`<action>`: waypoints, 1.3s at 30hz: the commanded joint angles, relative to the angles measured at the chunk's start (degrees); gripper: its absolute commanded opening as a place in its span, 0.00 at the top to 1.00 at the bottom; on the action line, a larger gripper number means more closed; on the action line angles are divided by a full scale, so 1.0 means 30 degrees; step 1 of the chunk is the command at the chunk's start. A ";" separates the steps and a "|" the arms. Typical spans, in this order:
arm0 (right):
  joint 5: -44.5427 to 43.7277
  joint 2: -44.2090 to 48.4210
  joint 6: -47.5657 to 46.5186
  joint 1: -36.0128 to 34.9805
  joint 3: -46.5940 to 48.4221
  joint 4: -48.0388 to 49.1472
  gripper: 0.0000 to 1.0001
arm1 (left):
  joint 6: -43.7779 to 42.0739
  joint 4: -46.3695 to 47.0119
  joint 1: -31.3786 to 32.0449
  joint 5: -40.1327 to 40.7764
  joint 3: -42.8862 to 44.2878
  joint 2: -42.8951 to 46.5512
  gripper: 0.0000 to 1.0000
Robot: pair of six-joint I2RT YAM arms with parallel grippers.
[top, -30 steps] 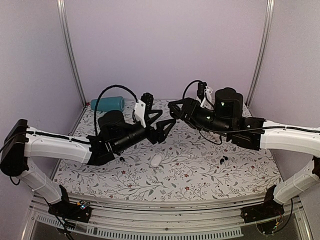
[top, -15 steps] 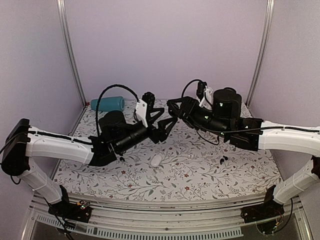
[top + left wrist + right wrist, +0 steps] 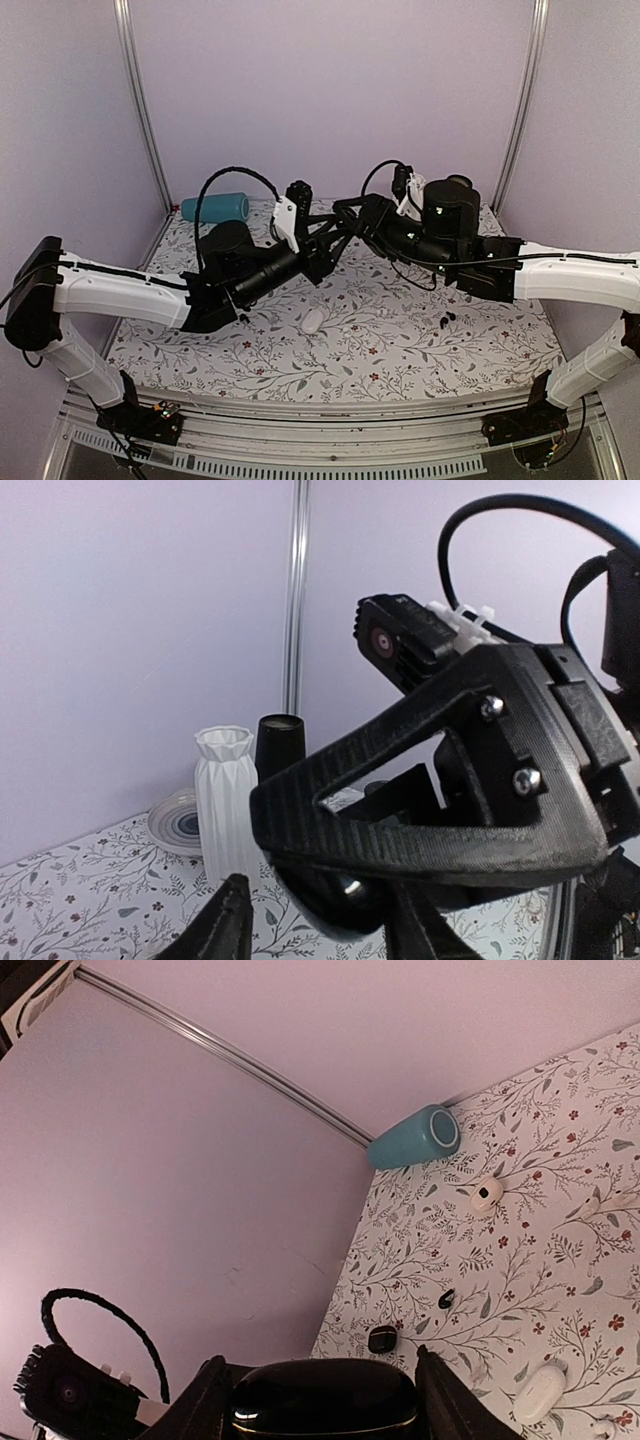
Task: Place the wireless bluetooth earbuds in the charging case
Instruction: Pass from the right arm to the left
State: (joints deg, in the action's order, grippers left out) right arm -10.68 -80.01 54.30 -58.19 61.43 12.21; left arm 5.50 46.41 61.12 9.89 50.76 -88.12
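Note:
My right gripper (image 3: pixel 320 1388) is shut on a glossy black charging case (image 3: pixel 325 1400), held well above the table. In the top view the two grippers meet in mid-air, right gripper (image 3: pixel 347 217) against left gripper (image 3: pixel 326 248). In the left wrist view the case (image 3: pixel 335 900) sits between my left gripper's (image 3: pixel 320 910) fingers, under the right gripper's ribbed finger. One left finger shows a gap to the case; the other looks close against it. A black earbud (image 3: pixel 446 1299) lies on the floral cloth, and two more dark earbuds (image 3: pixel 446 319) lie at the right.
On the cloth lie a white case (image 3: pixel 313 320), another white case (image 3: pixel 486 1194), a small black case (image 3: pixel 382 1339) and a teal cup (image 3: pixel 215 207) on its side at the back left. A white vase (image 3: pixel 228 800), a dark cylinder (image 3: pixel 280 742) and a plate (image 3: pixel 178 822) stand at the back.
My left gripper has risen toward the right gripper and its jaws have narrowed around the held black case. The right gripper has shifted slightly left.

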 commanded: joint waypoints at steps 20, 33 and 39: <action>0.0988 -0.0406 -0.1186 -0.0270 0.0814 0.0166 0.53 | 0.1057 0.0375 -0.0376 0.0396 0.0439 0.0151 1.00; 0.1398 0.1993 -0.5328 -0.0018 -0.0251 0.0246 0.02 | 0.4441 0.0506 -0.2062 -0.3661 -0.0608 0.1923 1.00; 0.6790 0.3975 -0.6430 0.2242 -0.2761 0.3659 0.02 | 0.6564 0.0983 -0.2733 -0.6821 -0.0983 0.2666 1.00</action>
State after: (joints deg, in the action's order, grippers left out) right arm -2.50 -71.22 39.00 -55.68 57.36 15.16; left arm 19.68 46.48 54.57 -2.22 49.10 -82.24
